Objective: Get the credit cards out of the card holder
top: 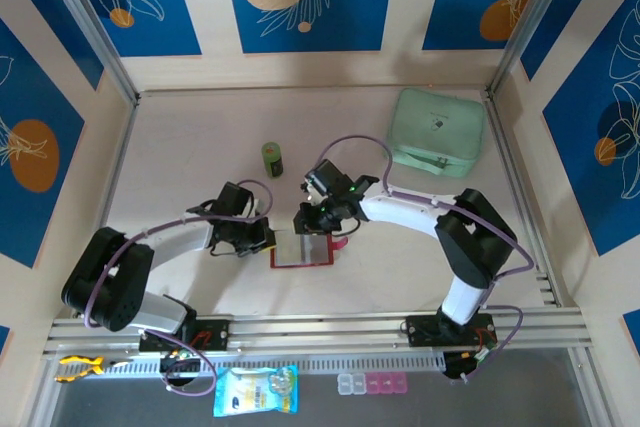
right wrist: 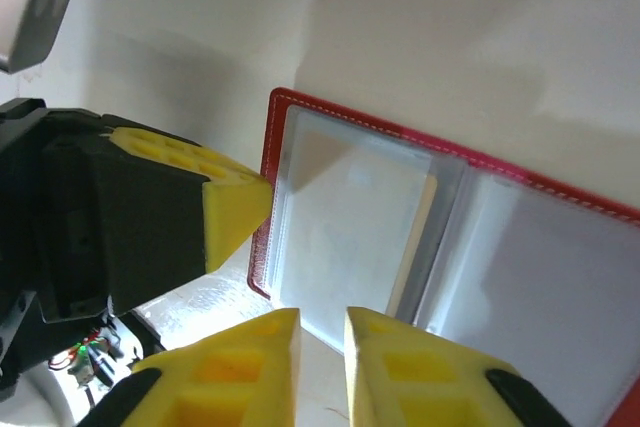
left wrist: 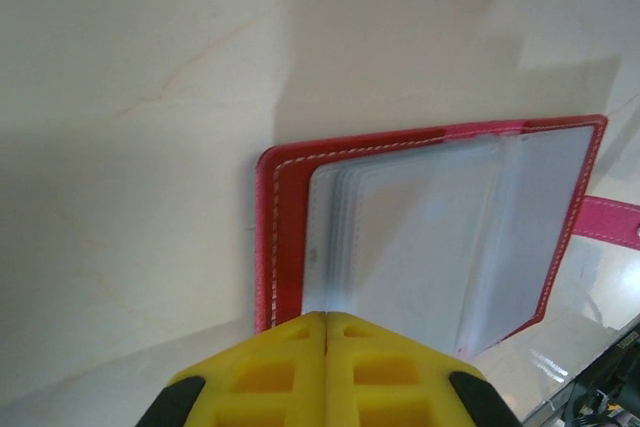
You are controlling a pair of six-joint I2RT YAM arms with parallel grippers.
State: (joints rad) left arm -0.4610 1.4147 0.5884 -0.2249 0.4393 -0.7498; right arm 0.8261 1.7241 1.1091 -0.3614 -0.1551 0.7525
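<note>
The card holder [top: 302,250] is lying open and flat on the table [top: 190,162], between the two arms. The left gripper [left wrist: 325,322] is sitting with fingers closed together at the holder's outer edge; whether it is pinching the cover cannot be told. The right gripper [right wrist: 322,319] is hovering narrowly open at the far edge of the sleeves. A tan edge of the credit cards [right wrist: 424,227] is showing beside the spine, long axis pointing away from the right gripper, judged the better placed.

High overview; both wrist close-ups on the card holder [left wrist: 430,227]
</note>
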